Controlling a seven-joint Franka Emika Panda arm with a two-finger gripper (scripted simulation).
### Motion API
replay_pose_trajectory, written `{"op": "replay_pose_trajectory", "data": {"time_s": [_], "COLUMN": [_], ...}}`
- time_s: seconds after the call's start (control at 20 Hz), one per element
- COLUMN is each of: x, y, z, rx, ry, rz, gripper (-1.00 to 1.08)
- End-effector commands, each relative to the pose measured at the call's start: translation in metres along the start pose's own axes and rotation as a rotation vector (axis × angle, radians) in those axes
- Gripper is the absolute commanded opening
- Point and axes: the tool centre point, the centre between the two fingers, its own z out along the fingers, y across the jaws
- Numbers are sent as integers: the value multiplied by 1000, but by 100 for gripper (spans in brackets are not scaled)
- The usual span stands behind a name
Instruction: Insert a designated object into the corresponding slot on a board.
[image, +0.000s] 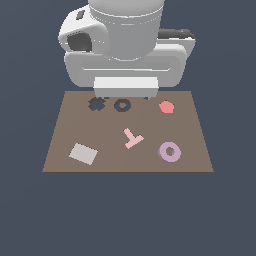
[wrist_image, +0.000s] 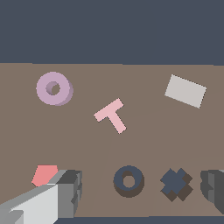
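The pale lilac ring (image: 170, 152) lies flat on the brown board (image: 60, 130), near its front edge toward the exterior view's right; it also shows in the wrist view (wrist_image: 54, 88). The dark ring-shaped slot (image: 122, 105) with a brown centre is at the board's back edge, also seen in the wrist view (wrist_image: 128, 180). My gripper (wrist_image: 141, 189) hangs above the back edge, over the slot area, far from the ring. It is open and empty, with one finger (wrist_image: 65, 192) near the red pentagon and the other (wrist_image: 213, 189) beyond the cross cutout. In the exterior view the arm's body hides the fingers.
A dark cross-shaped cutout (image: 96, 104) sits beside the ring slot. A red pentagon (image: 166, 106), a pink T-shaped piece (image: 133, 138) and a grey-beige tile (image: 83, 153) lie on the board. The arm's white hand (image: 125, 86) overhangs the board's back edge.
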Motion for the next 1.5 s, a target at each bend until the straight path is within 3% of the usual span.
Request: {"op": "replay_pose_trajectory", "data": {"time_s": [0.0,0.55,1.45], "x": [0,16,77], "y": [0,-20,-107], "z": [0,21,108], "rx": [0,4,15], "ry": [0,-4,-23], "rz": [0,-30,-160], "gripper": [100,100,100]}}
